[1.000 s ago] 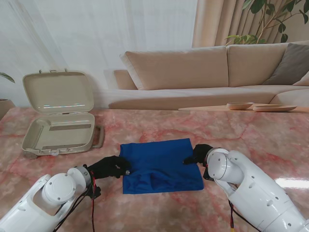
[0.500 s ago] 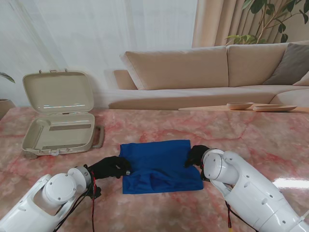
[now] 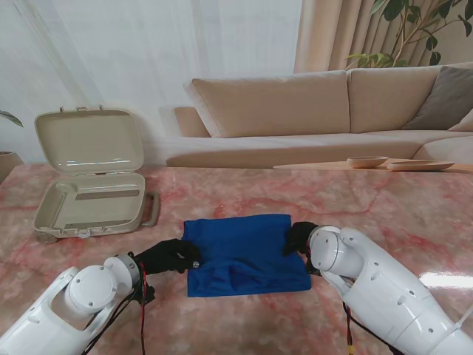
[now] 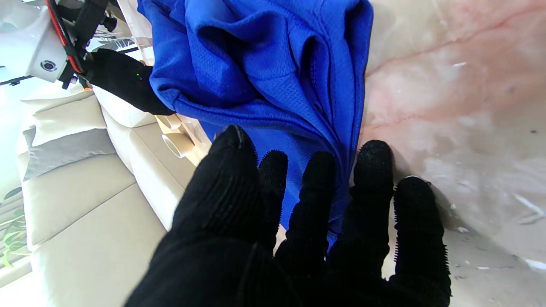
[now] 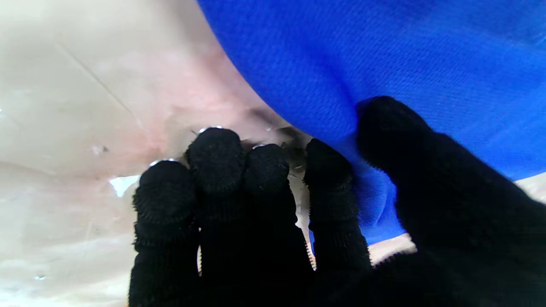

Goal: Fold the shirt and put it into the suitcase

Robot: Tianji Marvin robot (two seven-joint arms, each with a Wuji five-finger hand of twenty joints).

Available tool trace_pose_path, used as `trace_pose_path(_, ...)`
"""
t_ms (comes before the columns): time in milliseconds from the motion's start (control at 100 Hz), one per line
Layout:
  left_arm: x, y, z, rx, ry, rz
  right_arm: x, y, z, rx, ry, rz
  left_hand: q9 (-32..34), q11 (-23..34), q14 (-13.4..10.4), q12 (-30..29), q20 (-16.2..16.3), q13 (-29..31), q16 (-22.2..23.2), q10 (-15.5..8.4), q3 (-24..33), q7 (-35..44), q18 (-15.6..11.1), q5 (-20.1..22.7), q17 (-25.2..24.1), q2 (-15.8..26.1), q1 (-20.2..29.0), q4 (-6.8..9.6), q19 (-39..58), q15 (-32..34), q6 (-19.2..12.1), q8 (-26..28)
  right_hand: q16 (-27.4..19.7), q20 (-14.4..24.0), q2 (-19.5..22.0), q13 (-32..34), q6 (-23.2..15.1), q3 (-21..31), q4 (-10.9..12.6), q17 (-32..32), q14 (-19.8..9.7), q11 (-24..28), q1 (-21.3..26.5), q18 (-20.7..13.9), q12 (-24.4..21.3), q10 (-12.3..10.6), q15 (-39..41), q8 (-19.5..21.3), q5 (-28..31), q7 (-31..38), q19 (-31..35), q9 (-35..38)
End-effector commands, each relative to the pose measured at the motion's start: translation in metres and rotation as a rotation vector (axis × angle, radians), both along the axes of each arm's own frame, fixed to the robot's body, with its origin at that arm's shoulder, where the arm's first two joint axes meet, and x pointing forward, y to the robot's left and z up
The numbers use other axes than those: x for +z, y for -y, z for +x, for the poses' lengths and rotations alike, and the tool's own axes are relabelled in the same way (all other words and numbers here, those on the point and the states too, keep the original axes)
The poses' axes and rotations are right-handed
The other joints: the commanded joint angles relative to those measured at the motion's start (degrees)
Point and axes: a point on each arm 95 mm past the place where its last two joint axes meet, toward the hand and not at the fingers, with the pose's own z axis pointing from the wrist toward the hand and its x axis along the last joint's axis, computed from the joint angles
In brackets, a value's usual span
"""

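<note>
The blue shirt (image 3: 244, 251) lies folded into a rough rectangle on the marble table, rumpled along its near edge. My left hand (image 3: 171, 255) is at its left edge; in the left wrist view the thumb and fingers (image 4: 320, 192) are part open at the shirt (image 4: 264, 72), not gripping it. At the right edge, my right hand (image 3: 299, 237) pinches the cloth (image 5: 384, 55) between the thumb (image 5: 388, 123) and the forefinger, while the other fingers rest on the table. The open beige suitcase (image 3: 92, 200) sits far left with its lid upright.
A beige sofa (image 3: 310, 103) runs behind the table. A low wooden board with shallow bowls (image 3: 367, 161) stands at the far right edge. Pink marble (image 3: 222, 196) shows between the shirt and the suitcase.
My right hand has slid a little leftward onto the shirt's right edge and closed on it. The left hand and the shirt have hardly moved.
</note>
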Motion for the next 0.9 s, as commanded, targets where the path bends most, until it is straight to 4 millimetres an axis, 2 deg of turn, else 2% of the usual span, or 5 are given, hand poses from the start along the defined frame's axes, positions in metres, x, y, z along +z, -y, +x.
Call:
trace_pose_path(0, -0.006, 0.000, -0.004, 0.004, -0.018, 0.003, -0.033, 0.001, -0.022, -0.010, -0.099, 0.011, 0.1, -0.3, 1.2, -0.2, -0.5, -0.9, -0.2, -0.3, -2.2, 0.3, 1.3, 1.0, -0.3, 0.9, 0.7, 0.77, -0.5, -1.0, -1.2, 0.3, 1.8, 1.8, -0.5, 3.6, -0.5, 5.9, 3.3, 2.0, -3.4, -6.8, 1.7, -2.2, 2.0, -2.6, 2.7, 1.6, -0.1, 1.6, 5.1, 0.7)
trace_pose_path(120, -0.003, -0.001, -0.004, 0.007, -0.010, 0.003, -0.029, 0.004, -0.021, -0.012, -0.081, 0.031, 0.1, -0.3, 1.2, -0.2, -0.5, -0.9, -0.2, -0.3, -2.2, 0.4, 1.2, 1.0, -0.3, 0.9, 0.7, 0.77, -0.4, -1.0, -1.2, 0.3, 1.4, 1.5, -2.3, 6.3, -0.1, 9.8, 5.2, 5.0, -4.2, -5.9, 0.7, -3.1, 2.2, -2.6, 4.4, 2.2, 0.3, 2.8, 7.5, 2.6)
trace_pose_path(390, 0.002, -0.002, -0.007, 0.018, 0.012, -0.006, -0.011, 0.009, -0.021, -0.076, -0.016, 0.114, 0.5, -0.1, 1.3, -0.1, -0.5, -0.6, -0.1, -0.3, -2.2, 0.3, 1.3, 1.1, -0.1, 1.0, 0.6, 0.76, -0.3, -0.8, -1.2, 0.2, 0.0, -0.8, -6.3, 13.9, 2.0, 17.6, 12.9, 14.0, -6.4, -2.1, -1.6, -5.2, 2.2, -2.1, 10.3, 5.0, 2.2, 5.2, 14.8, 8.2)
trace_pose_path(490, 0.000, 0.002, -0.007, -0.006, 0.003, -0.015, -0.004, 0.010, -0.021, -0.106, 0.010, 0.150, 0.5, -0.1, 1.2, -0.1, -0.5, -0.6, -0.1, -0.3, -2.2, 0.3, 1.3, 1.1, -0.1, 1.0, 0.6, 0.75, -0.3, -0.8, -1.3, 0.2, -0.5, -1.5, -6.9, 15.5, 2.5, 18.8, 14.6, 16.1, -6.8, -1.5, -1.8, -5.2, 2.1, -1.8, 10.8, 5.6, 2.6, 5.6, 15.6, 9.2)
trace_pose_path(890, -0.013, 0.012, -0.004, -0.085, -0.048, -0.030, 0.022, 0.014, -0.019, -0.192, 0.086, 0.266, 0.5, -0.1, 1.3, -0.1, -0.6, -0.6, -0.1, -0.3, -2.2, 0.4, 1.2, 1.0, -0.2, 1.1, 0.7, 0.79, -0.3, -0.8, -1.3, 0.3, -1.2, -2.6, -8.8, 18.1, 2.7, 20.2, 16.6, 19.4, -7.5, -0.8, -2.2, -5.3, 1.9, -1.4, 12.1, 5.8, 3.9, 5.7, 17.2, 10.9)
